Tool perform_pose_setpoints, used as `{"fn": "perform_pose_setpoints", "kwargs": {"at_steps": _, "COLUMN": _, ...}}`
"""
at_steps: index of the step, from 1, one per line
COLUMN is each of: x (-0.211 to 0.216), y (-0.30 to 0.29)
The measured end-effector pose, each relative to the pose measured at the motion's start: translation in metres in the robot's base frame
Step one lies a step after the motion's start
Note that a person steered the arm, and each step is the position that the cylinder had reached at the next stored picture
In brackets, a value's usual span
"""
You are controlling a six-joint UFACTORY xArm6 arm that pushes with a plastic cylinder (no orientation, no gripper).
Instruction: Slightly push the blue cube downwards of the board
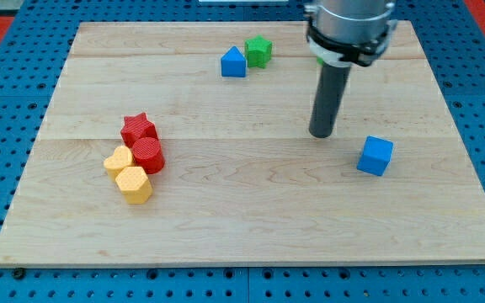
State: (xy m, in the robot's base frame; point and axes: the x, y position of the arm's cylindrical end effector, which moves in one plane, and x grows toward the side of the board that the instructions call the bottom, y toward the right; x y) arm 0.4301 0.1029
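The blue cube (pixel 375 156) sits on the wooden board (pixel 251 219) at the view's right, a little below the middle. My tip (pixel 322 134) rests on the board to the upper left of the blue cube, a short gap away and not touching it. The dark rod rises from the tip to the arm's grey body at the view's top.
A blue triangular block (pixel 233 63) and a green star block (pixel 258 51) sit together near the view's top centre. At the view's left, a red star (pixel 138 129), a red cylinder (pixel 148 155) and two yellow blocks (pixel 119 161) (pixel 134 184) are clustered.
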Motion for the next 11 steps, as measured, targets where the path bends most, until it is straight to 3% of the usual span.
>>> {"fn": "perform_pose_setpoints", "kwargs": {"at_steps": 1, "x": 0.012, "y": 0.091}}
{"fn": "perform_pose_setpoints", "kwargs": {"at_steps": 2, "x": 0.062, "y": 0.097}}
{"fn": "perform_pose_setpoints", "kwargs": {"at_steps": 3, "x": 0.034, "y": 0.092}}
{"fn": "perform_pose_setpoints", "kwargs": {"at_steps": 4, "x": -0.023, "y": 0.113}}
{"fn": "perform_pose_setpoints", "kwargs": {"at_steps": 6, "x": 0.032, "y": 0.062}}
{"fn": "perform_pose_setpoints", "kwargs": {"at_steps": 7, "x": -0.006, "y": 0.030}}
{"fn": "perform_pose_setpoints", "kwargs": {"at_steps": 8, "x": 0.015, "y": 0.004}}
{"fn": "perform_pose_setpoints", "kwargs": {"at_steps": 9, "x": 0.057, "y": 0.028}}
{"fn": "perform_pose_setpoints", "kwargs": {"at_steps": 11, "x": 0.071, "y": 0.038}}
